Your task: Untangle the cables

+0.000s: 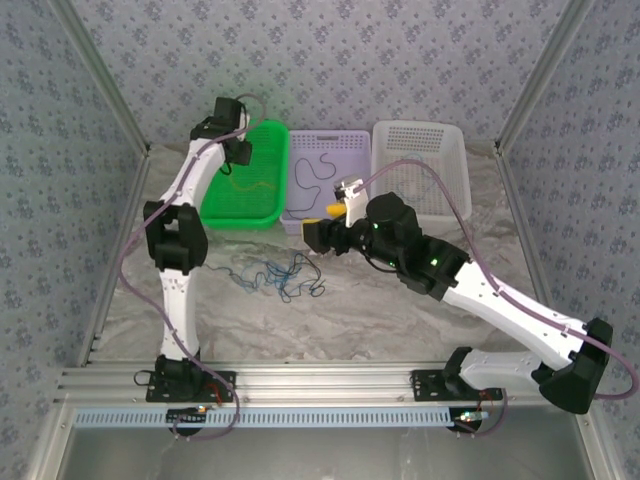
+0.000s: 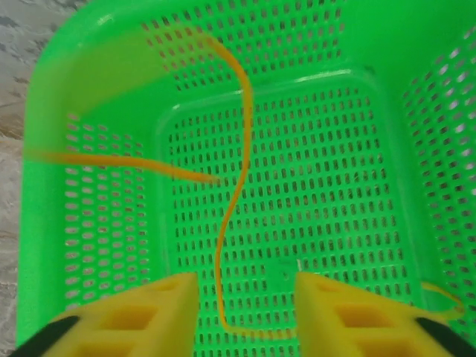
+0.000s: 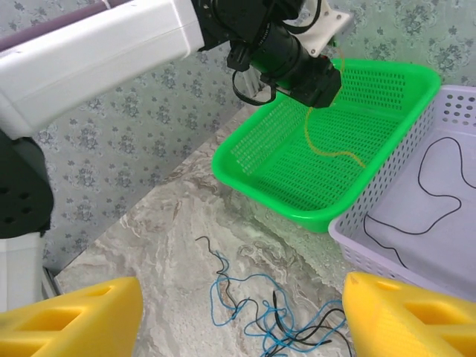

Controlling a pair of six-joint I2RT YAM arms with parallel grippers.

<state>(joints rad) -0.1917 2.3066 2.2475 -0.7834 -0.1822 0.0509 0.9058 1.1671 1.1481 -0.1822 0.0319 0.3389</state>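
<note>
A tangle of blue and black cables [image 1: 280,275] lies on the marble table [image 1: 400,320], in front of the baskets. My right gripper [image 3: 242,320] hovers over this tangle [image 3: 279,316] with its yellow fingers wide open and nothing between them. My left gripper [image 2: 247,316] is open above the green basket [image 2: 97,89]. A yellow-orange cable [image 2: 242,119] trails loosely between its fingers onto the basket floor, blurred. From the right wrist that cable [image 3: 316,145] hangs just under the left gripper [image 3: 297,67]. A single black cable [image 1: 313,172] lies in the lavender basket [image 1: 330,137].
Three baskets stand side by side at the back: green [image 1: 262,215], lavender, and a white one [image 1: 420,135]. The left arm [image 1: 185,190] leans over the table's left side. Patterned walls close in the sides and back.
</note>
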